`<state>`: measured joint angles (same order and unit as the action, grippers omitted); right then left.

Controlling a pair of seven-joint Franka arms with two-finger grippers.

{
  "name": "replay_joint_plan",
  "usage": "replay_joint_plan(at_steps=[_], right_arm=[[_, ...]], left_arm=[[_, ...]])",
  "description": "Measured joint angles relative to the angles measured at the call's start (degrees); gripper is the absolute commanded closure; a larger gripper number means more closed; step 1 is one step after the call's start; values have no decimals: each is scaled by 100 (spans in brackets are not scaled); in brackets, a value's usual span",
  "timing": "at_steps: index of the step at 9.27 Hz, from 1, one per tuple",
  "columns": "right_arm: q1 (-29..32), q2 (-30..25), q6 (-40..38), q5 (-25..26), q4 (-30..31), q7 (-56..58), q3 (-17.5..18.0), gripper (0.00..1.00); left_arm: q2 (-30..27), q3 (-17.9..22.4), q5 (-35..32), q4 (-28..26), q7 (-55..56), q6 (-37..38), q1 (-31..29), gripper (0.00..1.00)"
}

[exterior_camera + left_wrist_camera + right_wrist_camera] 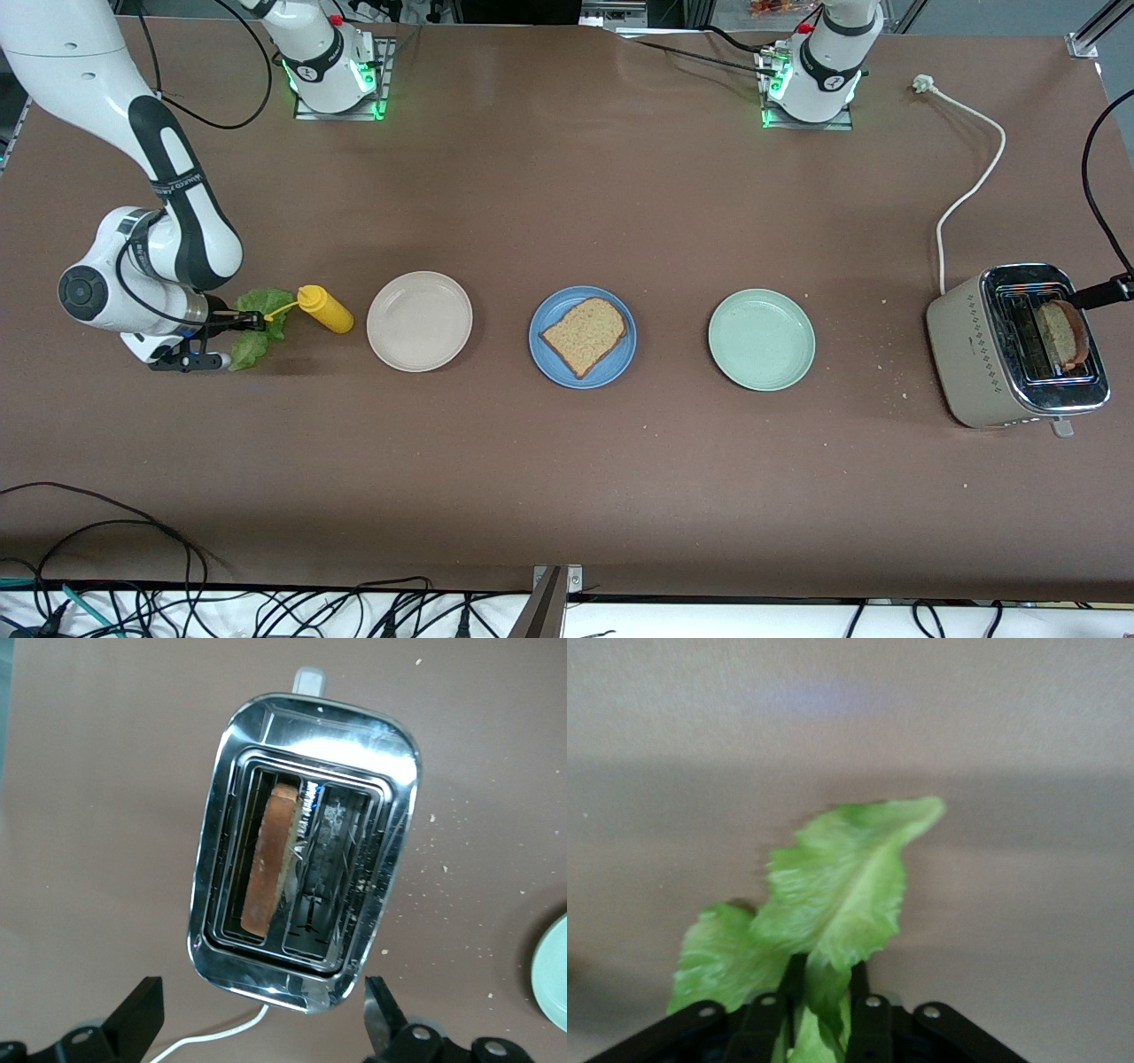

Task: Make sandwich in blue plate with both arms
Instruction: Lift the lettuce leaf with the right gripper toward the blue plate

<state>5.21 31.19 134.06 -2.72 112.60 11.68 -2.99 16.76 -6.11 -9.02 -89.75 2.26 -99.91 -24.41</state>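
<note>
While right gripper (824, 1010) pinches lettuce leaf (837, 890), left gripper (266, 1023), spread above toaster (301, 850), should centre on its bread slice (266, 864).

The toaster (1010, 350) is hiding most of its bread (1061, 332); the right gripper (824, 1001) is covering the lettuce (842, 886) stem.

brown table (567, 496), three plates (419, 321), toaster (1019, 346), mustard bottle (325, 309)
</note>
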Motion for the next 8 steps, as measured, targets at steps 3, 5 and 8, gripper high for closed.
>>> replay_joint_plan(at_steps=[3,5,8], right_arm=[[2,-186,-4,0,-242,268,-13,100],[10,-587,-634,0,-482,493,-63,100],[11,-944,-2664,2,-1554,512,-77,100]], left_arm=[[95,-54,161,4,-99,-105,-80,0],[98,-178,491,6,-100,-141,-56,0],[98,-300,519,6,-102,-141,-56,0]])
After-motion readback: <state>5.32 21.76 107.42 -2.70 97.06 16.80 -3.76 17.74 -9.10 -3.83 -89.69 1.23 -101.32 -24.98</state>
